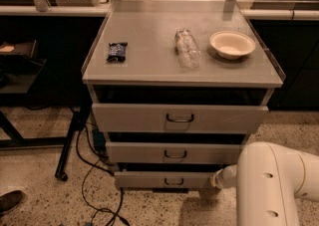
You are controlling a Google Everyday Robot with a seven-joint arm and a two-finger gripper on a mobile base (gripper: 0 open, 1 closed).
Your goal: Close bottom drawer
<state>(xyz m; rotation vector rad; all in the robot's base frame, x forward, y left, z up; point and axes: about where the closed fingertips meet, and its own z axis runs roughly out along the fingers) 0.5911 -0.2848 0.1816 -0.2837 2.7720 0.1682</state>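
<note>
The bottom drawer (164, 179) is the narrow grey panel lowest on the cabinet, with a small dark wire handle (174, 182) at its centre. It stands pulled out a little, with a dark gap above it. My white arm (271, 185) fills the lower right corner. The gripper (215, 180) is at the drawer's right end, mostly hidden behind the arm.
Above are a medium drawer (174, 153) and a tall top drawer (179, 118), both partly open. On the cabinet top lie a dark snack packet (117, 51), a clear bottle (187, 47) and a white bowl (232, 44). Cables (94, 180) and a black stand leg (70, 140) are on the floor at left.
</note>
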